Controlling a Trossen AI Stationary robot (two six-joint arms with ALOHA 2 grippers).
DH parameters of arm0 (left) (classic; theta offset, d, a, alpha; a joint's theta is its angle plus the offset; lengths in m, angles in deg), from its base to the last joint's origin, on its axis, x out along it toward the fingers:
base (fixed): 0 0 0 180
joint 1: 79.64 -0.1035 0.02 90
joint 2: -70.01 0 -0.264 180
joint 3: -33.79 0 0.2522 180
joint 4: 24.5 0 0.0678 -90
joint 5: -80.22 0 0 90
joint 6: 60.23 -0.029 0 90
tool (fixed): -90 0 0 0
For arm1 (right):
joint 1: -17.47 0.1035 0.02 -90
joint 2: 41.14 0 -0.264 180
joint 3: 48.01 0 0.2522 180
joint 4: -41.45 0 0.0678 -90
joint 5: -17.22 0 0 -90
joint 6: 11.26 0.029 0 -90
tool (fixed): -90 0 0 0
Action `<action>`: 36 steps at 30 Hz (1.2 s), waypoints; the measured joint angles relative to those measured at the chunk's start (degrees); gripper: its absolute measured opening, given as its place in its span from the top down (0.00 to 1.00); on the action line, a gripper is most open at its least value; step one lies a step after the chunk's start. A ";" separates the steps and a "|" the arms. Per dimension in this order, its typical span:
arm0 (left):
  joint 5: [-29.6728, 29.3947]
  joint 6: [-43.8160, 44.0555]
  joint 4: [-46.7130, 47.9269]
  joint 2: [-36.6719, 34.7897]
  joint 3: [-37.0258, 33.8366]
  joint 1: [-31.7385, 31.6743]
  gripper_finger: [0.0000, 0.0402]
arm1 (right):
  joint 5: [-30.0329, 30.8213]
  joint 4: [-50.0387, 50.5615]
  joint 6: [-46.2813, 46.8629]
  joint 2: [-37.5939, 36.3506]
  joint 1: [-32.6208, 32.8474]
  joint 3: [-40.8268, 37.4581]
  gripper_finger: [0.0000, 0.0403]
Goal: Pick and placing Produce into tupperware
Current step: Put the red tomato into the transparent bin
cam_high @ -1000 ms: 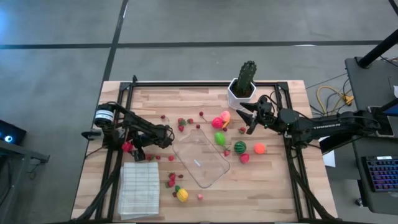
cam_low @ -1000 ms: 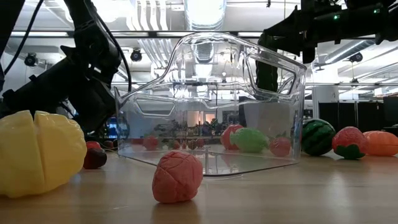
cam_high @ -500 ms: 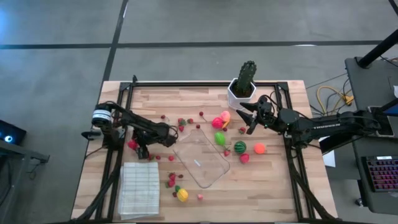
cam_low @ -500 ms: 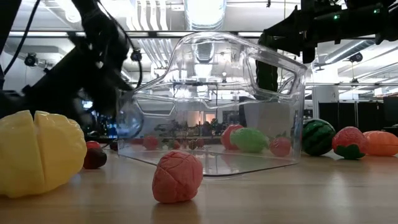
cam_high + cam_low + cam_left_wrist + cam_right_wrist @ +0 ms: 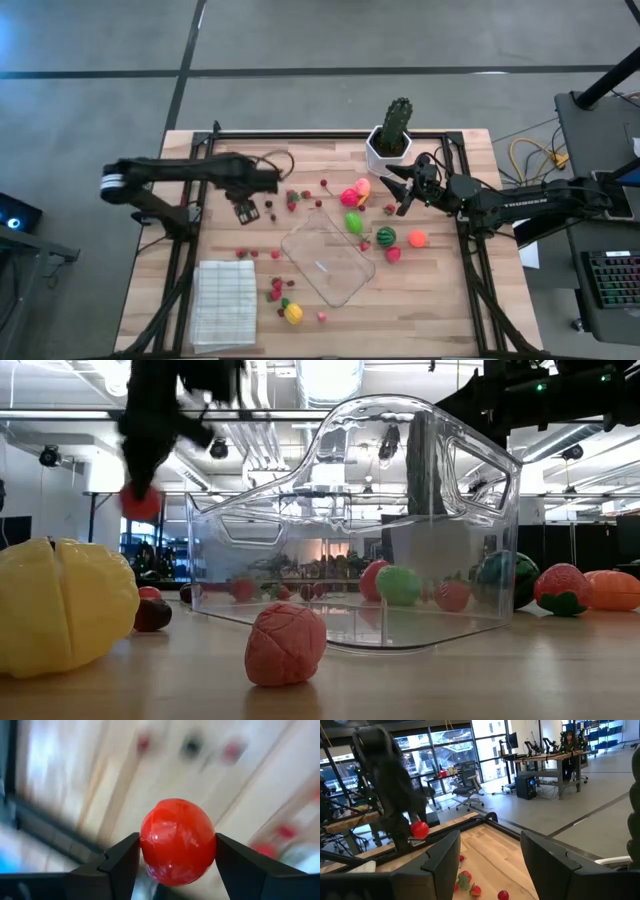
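Two arms reach inward: the left gripper (image 5: 247, 211) hangs raised above the table, left of the tupperware (image 5: 327, 262), clamped on a glossy red ball (image 5: 178, 841). Rightward, the clear tupperware rests mid-table, ringed by scattered produce (image 5: 386, 236). Right gripper (image 5: 396, 190) hovers empty, jaws parted, near the cactus (image 5: 397, 123).

The table (image 5: 330, 155) is light wood in planks with a matt finish, and the tupperware (image 5: 325, 258) is clear, smooth plastic that shines at the rim. The red ball (image 5: 178, 841) between the matt black fingers (image 5: 120, 862) of the left gripper (image 5: 175, 855) is glossy and smooth, while the pink fruit (image 5: 286, 645) near the low camera has a rough, segmented skin and the yellow fruit (image 5: 62, 605) looks smooth with a soft sheen. The white cloth (image 5: 222, 303) is ribbed and matt, and the pot (image 5: 385, 155) under the cactus is smooth white.
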 joint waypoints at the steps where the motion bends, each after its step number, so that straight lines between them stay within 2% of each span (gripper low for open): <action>1: 0.33 -1.68 -3.55 -2.02 0.38 -0.01 0.45 | 0.00 0.00 0.19 0.01 0.01 0.00 0.50; 3: 3.95 -5.93 -11.62 -6.47 0.51 -0.02 0.45 | 0.00 0.00 0.18 0.01 0.00 0.00 0.50; 8: 22.91 -9.32 -34.36 -15.36 -2.20 0.03 0.45 | 0.00 0.00 0.19 0.01 0.02 0.00 0.50; 10: 25.02 -8.95 -40.81 -17.19 -3.86 0.19 0.45 | 0.00 0.00 0.19 0.00 0.01 0.00 0.50; 15: 27.28 -7.78 -41.97 -15.65 -7.27 0.26 0.45 | 0.00 0.00 0.17 0.01 0.02 0.00 0.50; 21: 35.17 -6.49 -42.40 -6.47 -8.84 3.41 0.45 | -0.05 0.00 0.17 0.01 0.02 0.00 0.50; 26: 42.65 -6.53 -48.76 -1.14 -8.27 3.99 0.45 | -0.57 0.00 0.46 -0.01 0.02 0.00 0.50; 29: 44.24 -5.75 -50.32 0.70 -8.22 3.97 0.45 | -0.63 0.02 2.40 0.01 0.02 0.00 0.50; 36: 45.45 5.26 -56.63 4.78 -8.25 5.95 0.41 | -2.03 1.46 3.19 0.01 0.04 0.00 0.50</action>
